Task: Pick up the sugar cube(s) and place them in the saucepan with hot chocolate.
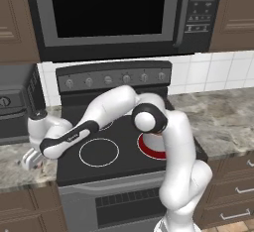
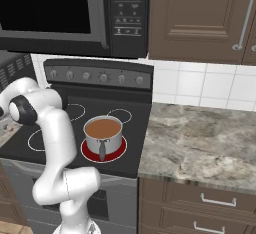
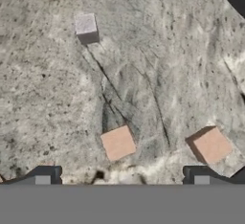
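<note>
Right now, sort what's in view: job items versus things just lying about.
For the job:
- two tan sugar cubes on the counter
- saucepan of hot chocolate, on the red burner

Lying about:
- grey cube
- microwave

In the left base view the arm (image 1: 168,142) hides the saucepan on the red burner (image 1: 149,149). The hand (image 1: 31,160) is in the open at the far left, its fingers too small to read. The microwave (image 2: 75,13) is cut off by the frame.
</note>
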